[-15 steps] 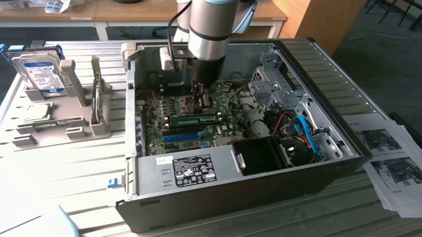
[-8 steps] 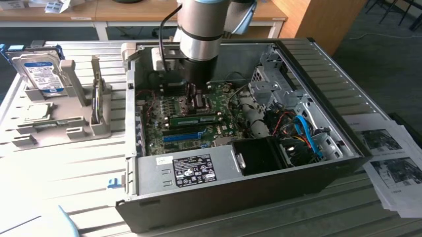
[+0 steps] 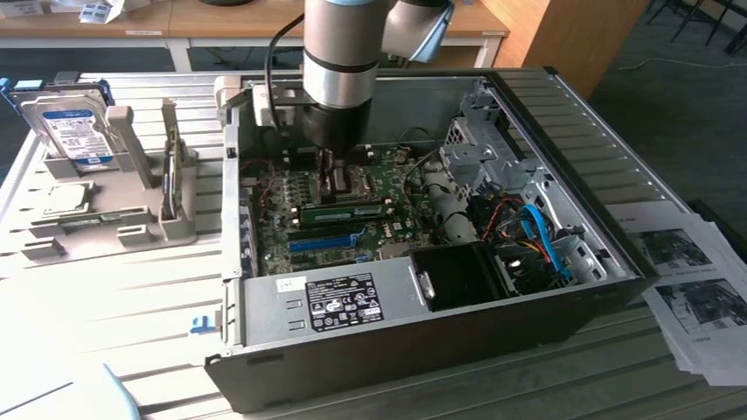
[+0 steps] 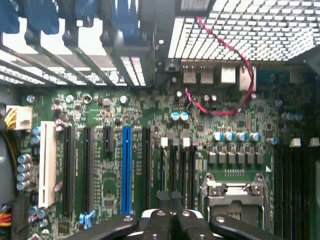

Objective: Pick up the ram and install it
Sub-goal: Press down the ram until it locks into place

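Gripper: down inside the open computer case, over the motherboard.
Jaws: closed, nothing visibly held.
Ram: standing on its long edge in a slot, just beside gripper.

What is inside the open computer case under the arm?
A green motherboard with a blue slot, a ram stick and cables. The gripper covers the board directly beneath.

A long, narrow green ram stick lies inside the open computer case, resting along the motherboard near its middle. It runs lengthwise from the exterior view's left to right, tilted slightly upward toward the right, just above the long blue slot. A pale label strip covers part of its upper face. It seems to stand on its long edge in a slot, though this is hard to confirm.
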